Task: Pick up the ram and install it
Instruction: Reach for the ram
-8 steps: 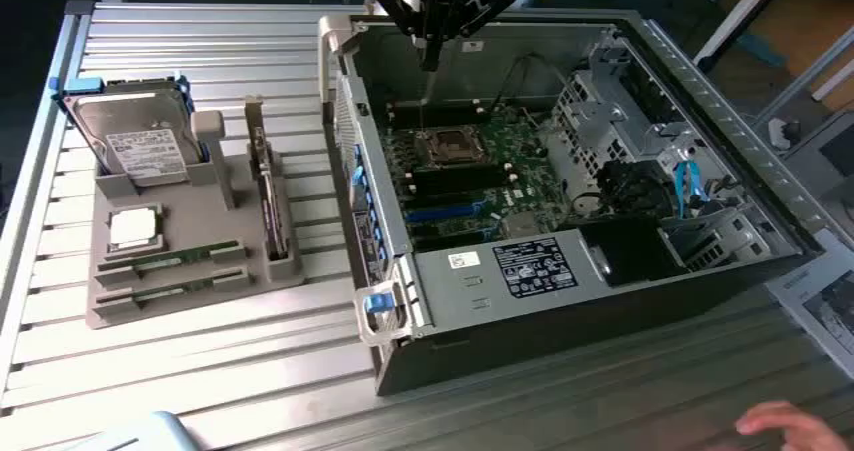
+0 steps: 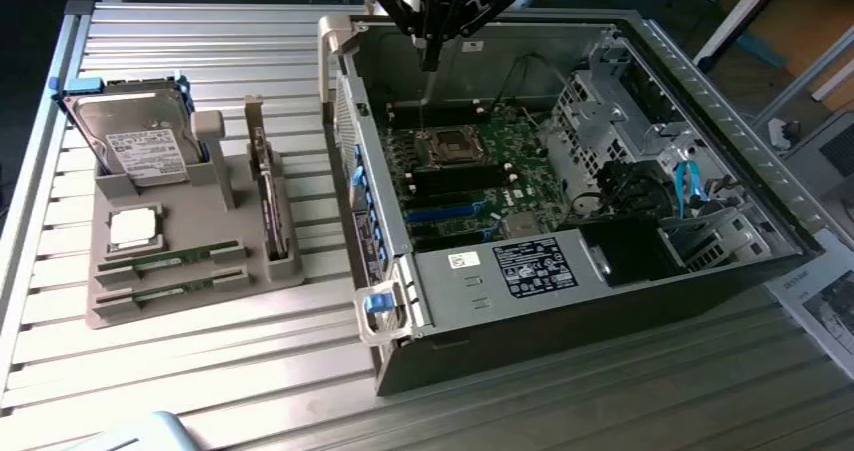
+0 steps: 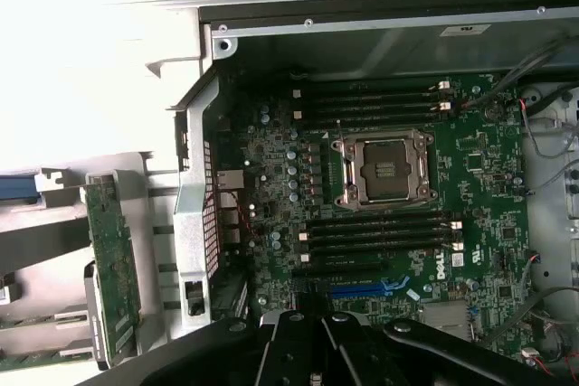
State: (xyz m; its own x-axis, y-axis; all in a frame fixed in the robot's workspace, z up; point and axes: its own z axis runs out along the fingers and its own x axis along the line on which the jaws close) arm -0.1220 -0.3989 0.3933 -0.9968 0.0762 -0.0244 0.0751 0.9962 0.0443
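Two ram sticks stand on edge in slots of the grey holder at the exterior view's left; they are slim green boards, one just behind the other. My gripper hangs well away from them, above the far side of the open computer case. Its fingers are shut together into one thin dark bar with nothing between them. In the wrist view, the gripper's black body looks down on the green motherboard, with dark memory slots on either side of the empty processor socket.
The holder also carries a silver hard drive, a square processor chip and an upright card. Inside the case are a drive cage, blue cables and a grey power supply. Everything stands on a ribbed metal table.
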